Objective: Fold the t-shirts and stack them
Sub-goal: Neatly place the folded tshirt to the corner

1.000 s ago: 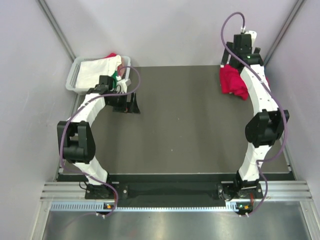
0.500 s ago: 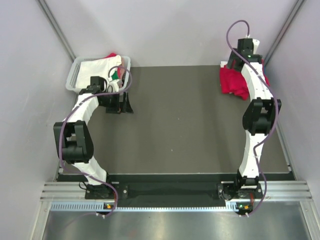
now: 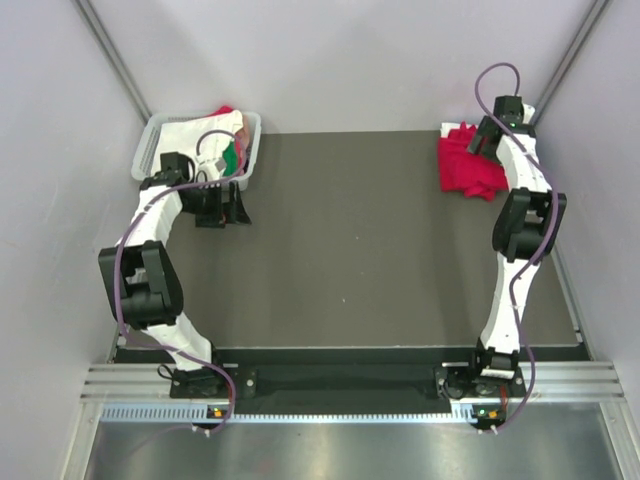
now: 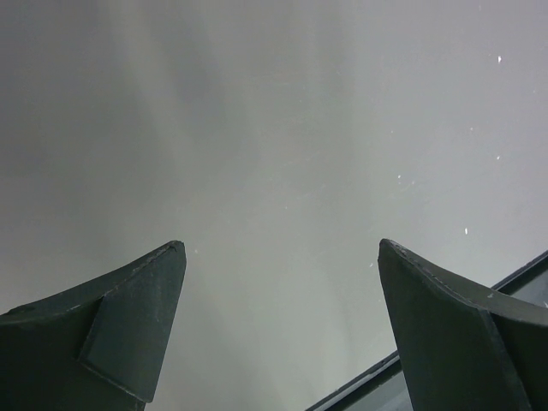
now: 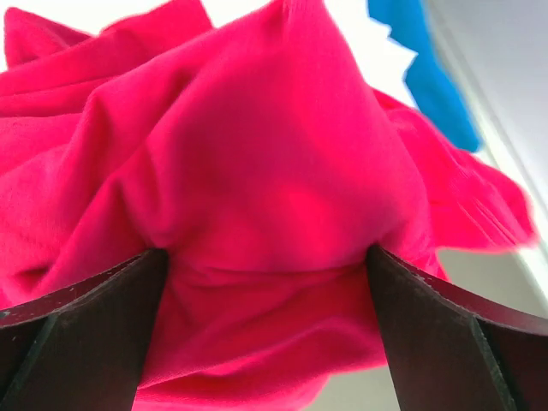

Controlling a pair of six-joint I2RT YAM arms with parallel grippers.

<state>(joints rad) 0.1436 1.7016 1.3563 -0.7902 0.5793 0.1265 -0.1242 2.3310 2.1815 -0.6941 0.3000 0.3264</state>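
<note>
A crumpled red t-shirt (image 3: pixel 463 166) lies in a heap at the far right of the dark table. My right gripper (image 3: pixel 481 139) stands open over its back edge. In the right wrist view the red t-shirt (image 5: pixel 257 154) bulges between the spread fingers (image 5: pixel 77 334) of the gripper (image 5: pixel 265 257), with blue cloth (image 5: pixel 428 60) and a bit of white cloth (image 5: pixel 377 43) behind it. A white t-shirt (image 3: pixel 192 134) fills the tub, with red cloth (image 3: pixel 222 112) at its back. My left gripper (image 3: pixel 222 208) hangs open just in front of the tub; nothing lies between its fingers (image 4: pixel 128 317) in the left wrist view.
The pale plastic tub (image 3: pixel 146 158) sits at the far left corner, a green scrap (image 3: pixel 232 158) at its near right edge. Grey walls close in on the left, back and right. A metal rail (image 3: pixel 350 385) runs along the near edge by the arm bases.
My left gripper has drifted left, closer to the tub's front. My right arm has come down, its wrist now at the red heap's far right edge.
</note>
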